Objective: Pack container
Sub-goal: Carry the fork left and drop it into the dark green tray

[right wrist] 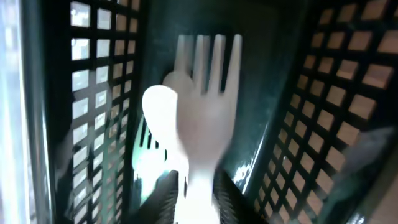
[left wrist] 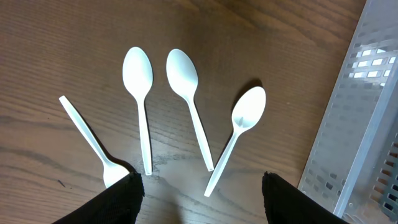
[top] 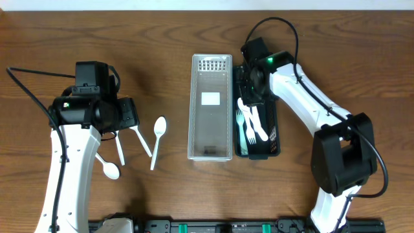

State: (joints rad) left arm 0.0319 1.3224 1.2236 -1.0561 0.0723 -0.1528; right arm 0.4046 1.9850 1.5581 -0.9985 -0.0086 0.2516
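Several white plastic spoons [left wrist: 185, 81] lie on the wooden table, also seen in the overhead view [top: 158, 133]. My left gripper [left wrist: 202, 199] is open and empty well above them; one spoon's bowl is partly hidden under its left finger. It shows in the overhead view [top: 128, 116]. A clear perforated container [top: 192, 110] stands at the centre, its wall in the left wrist view [left wrist: 360, 124]. My right gripper [right wrist: 198, 196] is inside the black mesh basket [top: 277, 129] and is opening to let go of the handle of a white fork [right wrist: 208, 93]. A white spoon [right wrist: 158, 106] lies behind the fork.
The black basket [right wrist: 323, 112] holds more white forks and spoons [top: 249, 126] and stands right beside the clear container. The right arm [top: 304, 90] reaches over the basket's far end. Bare wood lies at the back and left.
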